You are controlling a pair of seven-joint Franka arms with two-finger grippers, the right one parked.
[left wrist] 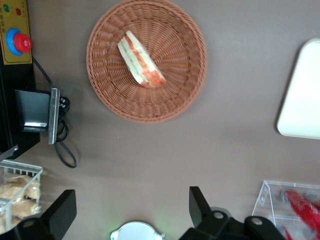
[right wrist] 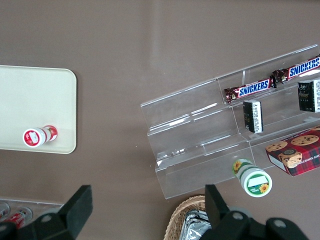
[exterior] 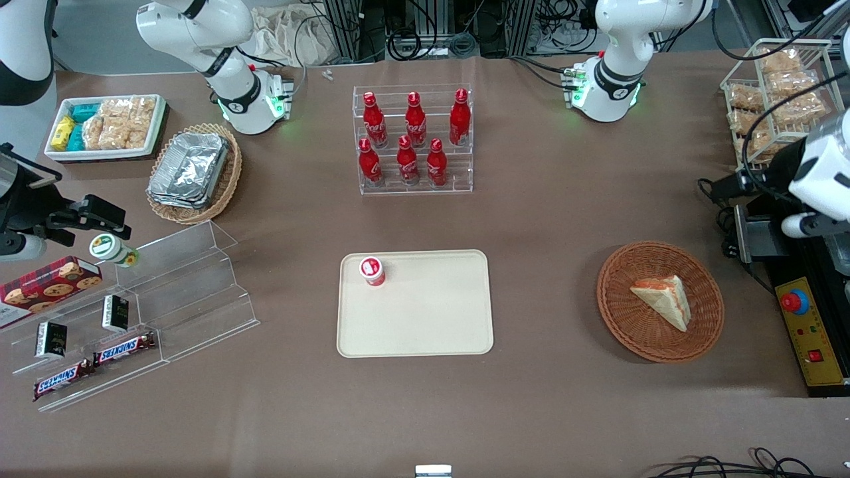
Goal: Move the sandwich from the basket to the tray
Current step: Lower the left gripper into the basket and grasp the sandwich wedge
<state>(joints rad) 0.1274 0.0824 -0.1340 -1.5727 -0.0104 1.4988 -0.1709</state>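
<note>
Sandwich [exterior: 663, 300] lying in the basket [exterior: 617, 312], tray [exterior: 425, 318] well apart.
Pincer [left wrist: 131, 210] hanging open above the tabletop [exterior: 544, 219], its fingertips partly cut off in the wrist view.

A robotics lab staged as a shop: brown-covered bench [exterior: 564, 219], cola bottles [exterior: 413, 139] in an acrylic rack, snack displays, emergency-stop box [exterior: 807, 332] and cables along its edges

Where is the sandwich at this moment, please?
The sandwich lies in the round reddish-brown basket, toward the working arm's end of the table, beside the tray. The left end effector is open, above the table, not touching it.
</note>
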